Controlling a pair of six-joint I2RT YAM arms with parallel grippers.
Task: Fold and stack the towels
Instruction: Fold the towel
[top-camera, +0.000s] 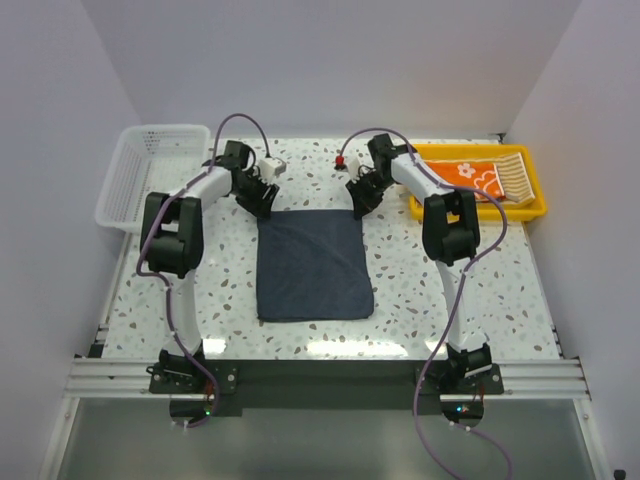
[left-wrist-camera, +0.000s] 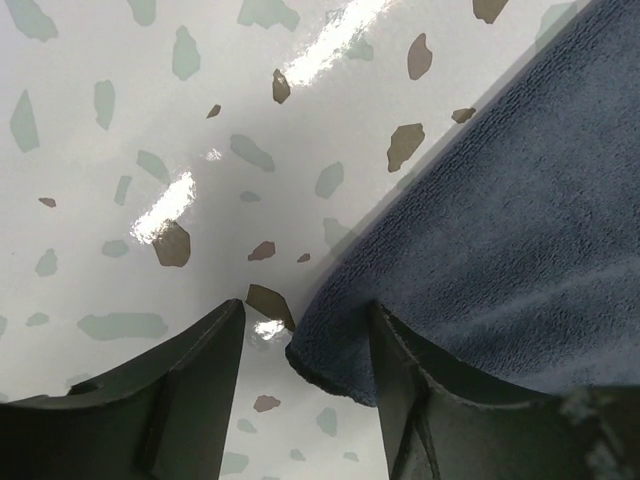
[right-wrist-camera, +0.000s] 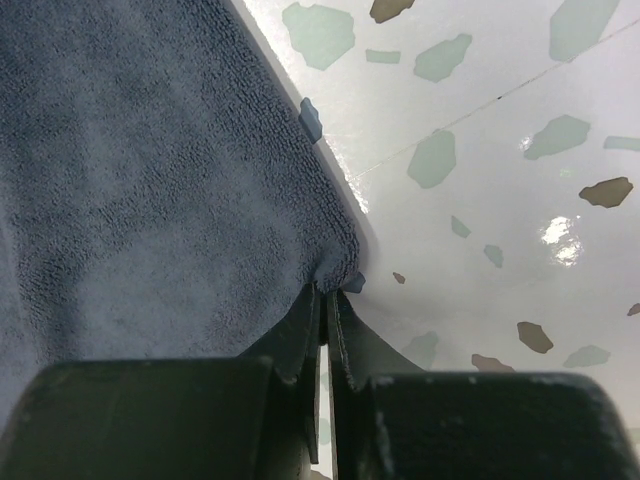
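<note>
A plain dark blue-grey towel (top-camera: 313, 265) lies flat in the middle of the table. My left gripper (top-camera: 262, 203) is at its far left corner. In the left wrist view that gripper (left-wrist-camera: 307, 322) is open, and the towel (left-wrist-camera: 500, 230) corner sits between its fingers, against the right one. My right gripper (top-camera: 362, 205) is at the far right corner. In the right wrist view it (right-wrist-camera: 322, 292) is shut, pinching the corner of the towel (right-wrist-camera: 150, 180). An orange flowered towel (top-camera: 470, 175) and a tan-and-white striped towel (top-camera: 512, 178) lie in the yellow tray (top-camera: 480, 212).
A white mesh basket (top-camera: 135, 185) stands at the table's far left corner. The small red thing between the two arms is a cable plug on the right gripper's camera. The tray is close to the right arm's elbow.
</note>
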